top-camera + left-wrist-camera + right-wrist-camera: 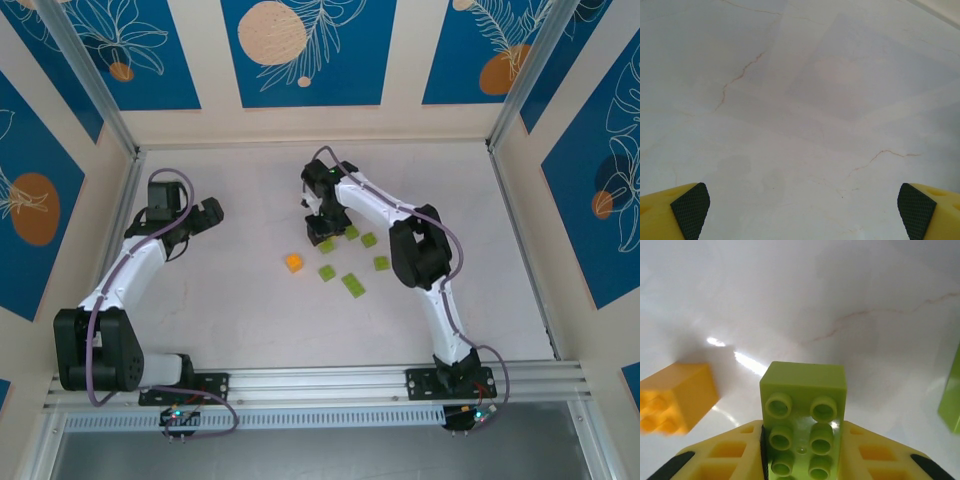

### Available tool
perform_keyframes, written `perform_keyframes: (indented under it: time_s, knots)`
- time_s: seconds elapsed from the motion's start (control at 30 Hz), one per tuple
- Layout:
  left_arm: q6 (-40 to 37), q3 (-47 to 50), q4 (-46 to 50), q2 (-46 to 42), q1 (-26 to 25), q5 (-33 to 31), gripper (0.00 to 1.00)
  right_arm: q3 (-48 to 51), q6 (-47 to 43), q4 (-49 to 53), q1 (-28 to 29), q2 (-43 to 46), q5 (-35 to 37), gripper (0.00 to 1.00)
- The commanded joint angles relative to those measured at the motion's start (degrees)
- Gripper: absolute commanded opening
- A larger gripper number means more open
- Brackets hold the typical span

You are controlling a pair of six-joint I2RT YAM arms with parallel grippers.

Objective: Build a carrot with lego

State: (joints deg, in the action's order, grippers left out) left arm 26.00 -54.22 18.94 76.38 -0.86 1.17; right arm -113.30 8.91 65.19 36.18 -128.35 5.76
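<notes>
From above, lime-green bricks (353, 285) lie scattered mid-table beside one orange block (294, 262). The right gripper (325, 225) hangs over their far edge, and the left gripper (207, 214) is well apart. Left wrist: fingers (690, 210) spread wide over bare table (800, 100). Right wrist: fingers (730, 455) clamp a studded oblong green brick (802, 410), with the orange block to its left.

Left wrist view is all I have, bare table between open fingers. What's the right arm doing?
Observer: The right gripper is shut on an oblong lime-green brick.
Operator: Where's the orange block?
Observer: The orange block lies loose on the table, nothing joined to it.
Operator: Other green pieces?
Observer: Several loose green bricks lie scattered right of the orange one.
</notes>
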Motion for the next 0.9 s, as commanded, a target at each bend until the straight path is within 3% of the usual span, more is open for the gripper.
perform_keyframes:
  time_s: [0.0,0.33,0.87]
  knots:
    - [-0.54,-0.08,-0.26,0.5,0.78,1.12,0.99,0.53,3.66,4.43,2.66,3.8,-3.29,0.34]
    - [-0.38,0.19,-0.53,0.39,0.77,1.73,0.99,-0.36,9.35,2.22,8.0,3.4,-6.45,0.34]
    - [-0.51,0.42,-0.42,-0.3,0.77,1.64,0.99,-5.52,8.59,2.2,8.64,-2.51,-6.01,0.34]
